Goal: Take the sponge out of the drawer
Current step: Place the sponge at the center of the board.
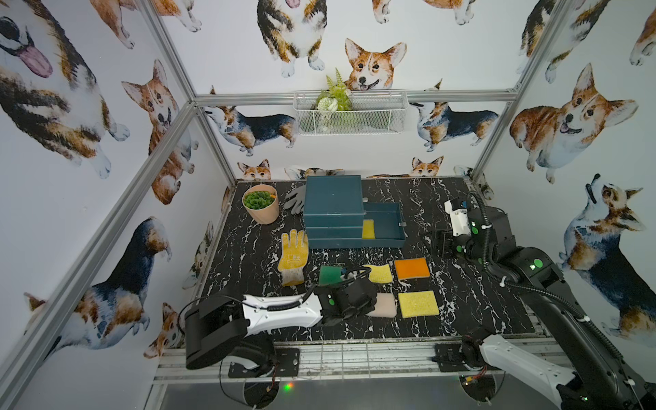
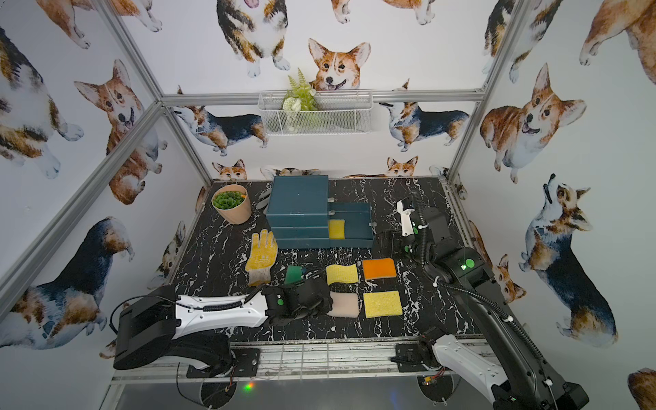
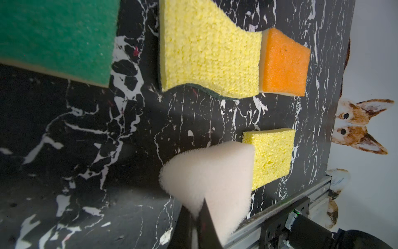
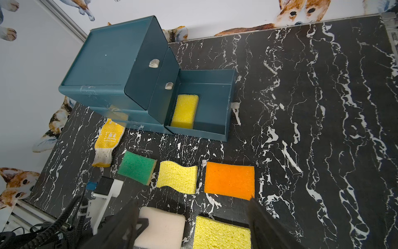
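Observation:
A blue drawer unit (image 1: 333, 198) stands at the back of the table, its bottom drawer (image 1: 403, 227) (image 4: 215, 103) pulled out to the right. Inside it, against the cabinet, lies a yellow sponge (image 1: 368, 229) (image 2: 336, 229) (image 4: 184, 111). My right gripper (image 1: 438, 245) (image 4: 192, 201) hovers open just right of the drawer, nothing between its fingers. Near the table's front, my left gripper (image 1: 369, 307) (image 3: 199, 207) is shut on the edge of a pale cream sponge (image 1: 385, 305) (image 3: 211, 176) (image 4: 161, 226).
In front of the drawer lie a green sponge (image 1: 330, 275), a wavy yellow sponge (image 1: 380, 273), an orange sponge (image 1: 411, 268) and a flat yellow sponge (image 1: 418, 304). A yellow glove (image 1: 293, 257), a grey glove (image 1: 296, 198) and a potted plant (image 1: 261, 204) sit left.

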Controlling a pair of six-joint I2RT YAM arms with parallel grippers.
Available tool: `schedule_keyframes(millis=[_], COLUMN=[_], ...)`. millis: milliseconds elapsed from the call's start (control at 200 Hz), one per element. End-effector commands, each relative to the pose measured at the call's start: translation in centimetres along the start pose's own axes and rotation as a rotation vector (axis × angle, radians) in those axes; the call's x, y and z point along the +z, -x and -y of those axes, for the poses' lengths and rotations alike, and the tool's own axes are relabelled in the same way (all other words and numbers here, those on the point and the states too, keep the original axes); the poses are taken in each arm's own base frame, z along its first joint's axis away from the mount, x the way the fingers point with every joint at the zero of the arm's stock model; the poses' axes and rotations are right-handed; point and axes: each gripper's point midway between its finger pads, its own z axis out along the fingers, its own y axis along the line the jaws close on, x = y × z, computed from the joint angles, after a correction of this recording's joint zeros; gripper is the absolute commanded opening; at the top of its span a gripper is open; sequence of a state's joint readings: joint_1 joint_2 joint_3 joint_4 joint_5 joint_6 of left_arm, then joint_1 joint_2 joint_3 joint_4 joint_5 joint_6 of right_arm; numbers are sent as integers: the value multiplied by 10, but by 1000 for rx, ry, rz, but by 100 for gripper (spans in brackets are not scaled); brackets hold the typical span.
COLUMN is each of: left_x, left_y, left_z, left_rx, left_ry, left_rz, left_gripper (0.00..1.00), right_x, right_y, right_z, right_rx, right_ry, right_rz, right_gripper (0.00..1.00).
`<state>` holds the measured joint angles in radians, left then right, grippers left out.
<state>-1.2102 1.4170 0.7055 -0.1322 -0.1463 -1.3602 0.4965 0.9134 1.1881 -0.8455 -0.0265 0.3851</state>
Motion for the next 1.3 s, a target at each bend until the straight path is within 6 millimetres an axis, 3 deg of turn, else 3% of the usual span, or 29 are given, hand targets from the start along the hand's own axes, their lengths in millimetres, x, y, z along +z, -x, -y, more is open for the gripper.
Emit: schedule_keyframes(millis=[0, 195, 486, 786, 806, 896, 1021, 1206, 1297], left_x=[-1, -4, -4, -19, -25, -43, -76, -133, -157], left_y=[4, 6, 6, 18, 24, 40, 69, 121, 143], left_z=[1, -2, -3, 3, 17, 27, 42, 56, 58], left_rx=[-16, -19, -9, 63, 69, 113, 156, 185, 199], left_ry=[14, 25, 61, 102, 75, 74, 39, -6, -13], left_rz=[9, 13, -7, 18, 31, 62, 117, 211, 246], left_gripper=[12, 35, 49, 67, 68, 74, 99, 100, 100], right_x=[-2, -1, 1, 12, 14, 20, 30, 50, 73], right_y=[2, 0, -2, -1, -1, 0, 6, 17, 20], right_z=[3, 5, 7, 7, 6, 5, 3, -4, 0], right_rx=[-21, -21, -22, -19, -19, -22, -25, -34, -25], right_ry=[-22, -28, -36, -40, -39, -39, -41, -31, -66], right_rz=[2, 1, -5, -18, -20, -30, -34, -56, -88], right_gripper=[80, 80, 80, 80, 80, 80, 80, 80, 83])
